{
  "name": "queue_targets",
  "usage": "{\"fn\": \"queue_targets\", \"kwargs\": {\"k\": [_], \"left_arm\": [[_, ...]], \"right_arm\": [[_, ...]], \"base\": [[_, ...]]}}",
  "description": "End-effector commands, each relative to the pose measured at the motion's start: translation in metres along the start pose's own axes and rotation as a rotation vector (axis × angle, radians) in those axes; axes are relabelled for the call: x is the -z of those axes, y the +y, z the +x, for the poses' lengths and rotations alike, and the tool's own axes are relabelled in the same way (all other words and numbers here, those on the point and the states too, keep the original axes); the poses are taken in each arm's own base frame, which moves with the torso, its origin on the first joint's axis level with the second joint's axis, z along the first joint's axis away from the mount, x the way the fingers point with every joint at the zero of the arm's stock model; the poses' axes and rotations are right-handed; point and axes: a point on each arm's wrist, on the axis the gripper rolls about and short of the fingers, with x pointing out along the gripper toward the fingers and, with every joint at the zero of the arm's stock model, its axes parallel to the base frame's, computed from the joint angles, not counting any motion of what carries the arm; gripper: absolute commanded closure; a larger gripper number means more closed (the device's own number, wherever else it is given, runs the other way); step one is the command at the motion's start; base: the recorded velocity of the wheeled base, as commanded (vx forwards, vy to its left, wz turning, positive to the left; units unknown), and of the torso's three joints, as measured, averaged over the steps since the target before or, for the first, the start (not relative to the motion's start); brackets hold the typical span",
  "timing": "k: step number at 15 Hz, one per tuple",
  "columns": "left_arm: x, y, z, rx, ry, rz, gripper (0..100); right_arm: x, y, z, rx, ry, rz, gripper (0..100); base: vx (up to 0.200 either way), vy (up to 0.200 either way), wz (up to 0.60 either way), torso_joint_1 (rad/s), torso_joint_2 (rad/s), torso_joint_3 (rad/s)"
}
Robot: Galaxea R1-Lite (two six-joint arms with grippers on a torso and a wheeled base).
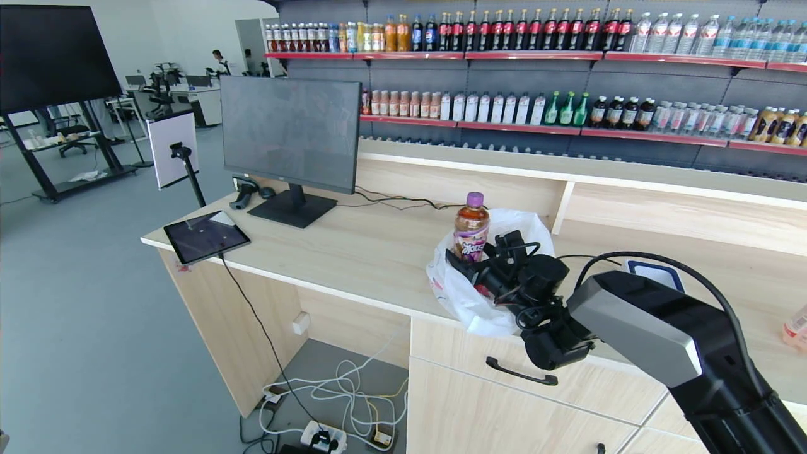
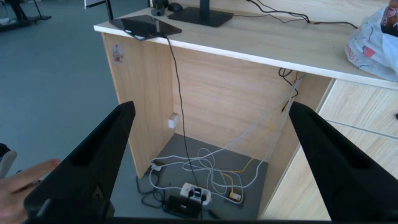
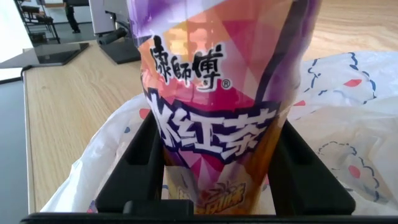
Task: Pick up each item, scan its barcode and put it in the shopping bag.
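Observation:
My right gripper (image 1: 474, 260) is opening around a drink bottle (image 1: 471, 227) with a purple cap and purple-orange label, upright in the white plastic shopping bag (image 1: 470, 302) on the wooden counter (image 1: 353, 252). In the right wrist view the bottle (image 3: 217, 112) stands between the black fingers (image 3: 140, 155), with the bag (image 3: 348, 124) spread behind and below it. My left gripper (image 2: 211, 158) is open and empty, hanging low beside the counter, above the floor and the cables under the desk. A black handheld scanner (image 1: 243, 197) lies on the counter beside the monitor.
A monitor (image 1: 290, 132) and a tablet (image 1: 206, 236) stand on the counter's left part. A second bottle (image 1: 796, 328) sits at the far right edge of the counter. Shelves of drinks (image 1: 567, 69) line the wall behind. A power strip and cables (image 2: 196, 193) lie on the floor.

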Motion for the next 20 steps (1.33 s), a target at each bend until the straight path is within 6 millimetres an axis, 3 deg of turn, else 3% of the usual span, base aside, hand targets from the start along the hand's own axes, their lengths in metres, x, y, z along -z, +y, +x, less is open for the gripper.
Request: {"fn": "queue_targets", "kwargs": {"k": [1,14,20], "left_arm": [[0.0,0.0,0.0,0.0,0.0,0.0,0],[0.0,0.0,0.0,0.0,0.0,-0.001,0],[0.0,0.0,0.0,0.0,0.0,-0.001,0]], "right_arm": [[-0.001,0.0,0.001,0.0,-0.006,-0.001,0],[-0.016,-0.01,-0.004,0.014,-0.086,0.003,0],[-0.071,-0.001,-0.019,0.007,-0.104,0.001,0]], "base": [[0.0,0.0,0.0,0.0,0.0,0.0],[0.0,0.0,0.0,0.0,0.0,0.0],[0.0,0.0,0.0,0.0,0.0,0.0]]}}
